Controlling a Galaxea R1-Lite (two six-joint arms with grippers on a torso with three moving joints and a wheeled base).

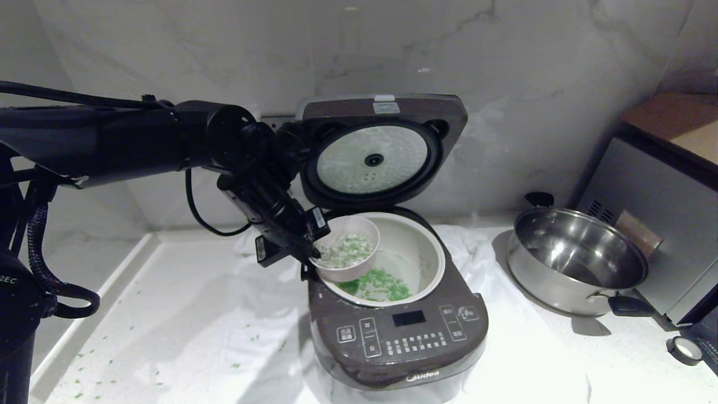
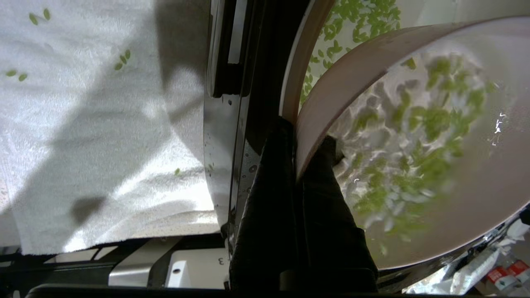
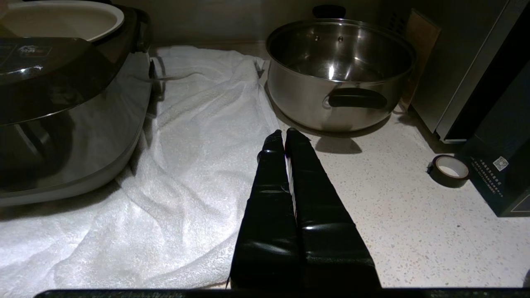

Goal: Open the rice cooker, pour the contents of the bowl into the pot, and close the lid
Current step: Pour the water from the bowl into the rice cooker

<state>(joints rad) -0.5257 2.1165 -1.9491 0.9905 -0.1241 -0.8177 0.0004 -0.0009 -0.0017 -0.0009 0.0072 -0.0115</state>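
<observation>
Bowl tipped over the open pot

My left gripper (image 1: 310, 251) pinched the bowl (image 1: 346, 249) rim above the pot (image 1: 429, 252); my right gripper (image 3: 285, 136) sat clenched, empty.

One rice cooker (image 1: 392, 331) stands on the counter, with one lid (image 1: 381, 148) and one inner pot (image 1: 429, 255). One bowl (image 1: 346, 249) is present. One steel pan (image 1: 578, 261) carries two black handles (both visible in the head view). One white towel (image 1: 224, 314) lies under the cooker. One grey metal box (image 1: 662, 224) and one roll of tape (image 1: 685, 350) complete the set. Two grippers are in view: left gripper (image 2: 308, 142) and right gripper (image 3: 285, 134). Loose green bits (image 1: 381, 283) are too many to count.
</observation>
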